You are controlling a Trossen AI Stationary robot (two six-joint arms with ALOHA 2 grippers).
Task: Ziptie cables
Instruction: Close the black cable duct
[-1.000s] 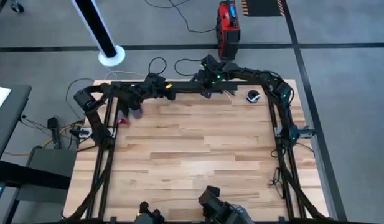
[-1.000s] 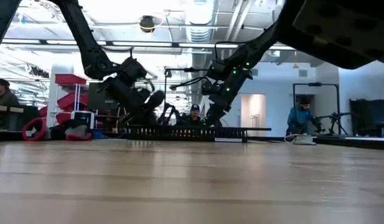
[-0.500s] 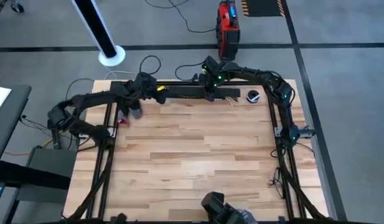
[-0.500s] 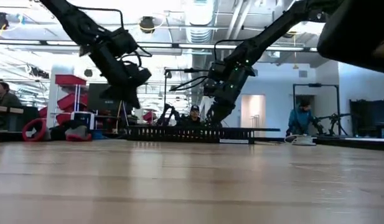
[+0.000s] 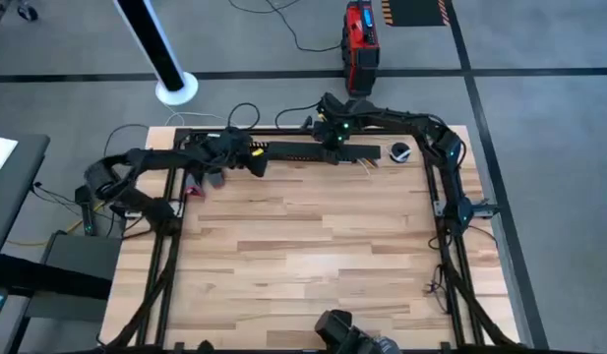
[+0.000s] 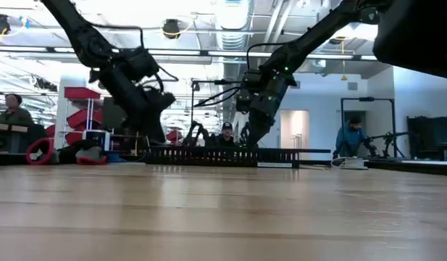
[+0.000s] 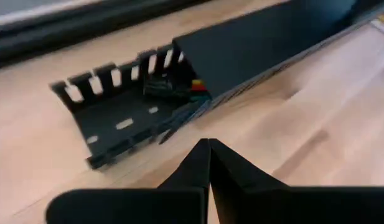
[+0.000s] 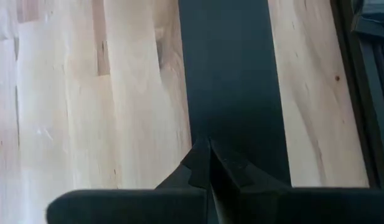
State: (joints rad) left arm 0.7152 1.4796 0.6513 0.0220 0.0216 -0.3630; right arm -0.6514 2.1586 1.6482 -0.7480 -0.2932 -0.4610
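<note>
In the high view, the left gripper (image 5: 252,160) and the right gripper (image 5: 334,146) sit along the black slotted channel (image 5: 303,150) at the upper edge of the wooden table (image 5: 303,246). The left wrist view shows its fingers pressed together below centre, with the cables (image 7: 182,99) lying inside the channel's open end, centre frame. The right wrist view shows its fingers closed together, empty, over the flat black cover (image 8: 229,81).

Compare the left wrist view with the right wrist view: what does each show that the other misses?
Only the left wrist view shows the slotted channel's open end, with the cables tucked inside under the flat black cover. Only the right wrist view looks straight down along a plain black strip, with no slots or wires visible. Both show shut fingers, left gripper and right gripper, over the wooden table.
</note>
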